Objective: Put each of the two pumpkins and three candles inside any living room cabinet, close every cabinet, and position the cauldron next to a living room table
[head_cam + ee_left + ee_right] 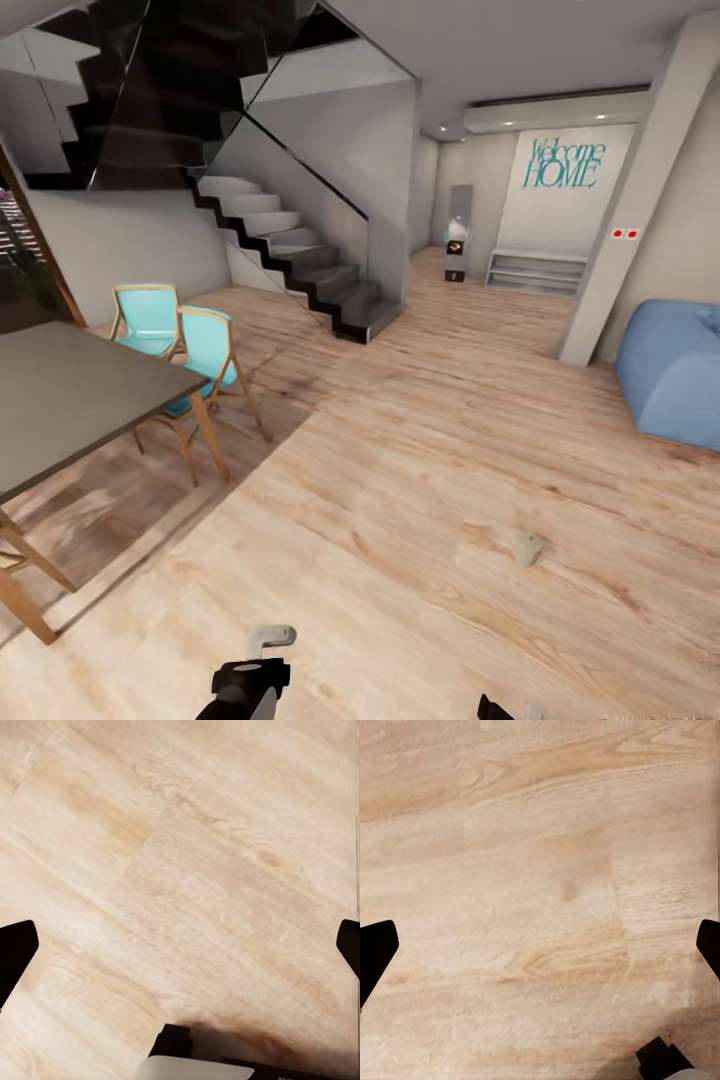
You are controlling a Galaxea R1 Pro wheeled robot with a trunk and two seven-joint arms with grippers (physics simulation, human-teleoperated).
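At the near edge of the head view, the left arm's black-and-white wrist (250, 680) hangs low over the light wood plank floor (420, 480), and a sliver of the right arm (497, 708) shows beside it. In each wrist view two dark fingertips sit at opposite edges with bare planks between them: the left gripper (180, 945) is spread wide and holds nothing, and the right gripper (540, 945) is likewise wide and empty.

Ahead and to the right, one short stubby beige-grey candle (527, 547) lies tipped on the floor, well apart from any furniture. To the left stands a grey-topped dining table with wooden legs (60, 400), with two turquoise wooden-framed chairs (185, 350) at its far edge. At the right is a blue sofa (675, 375). Beyond rise a dark staircase (290, 250) and a slanted pillar with a small red label, unreadable (625, 233). On the far wall, teal lettering reads "Welcome HOME" (565, 165) above a white open shelf unit (535, 270).
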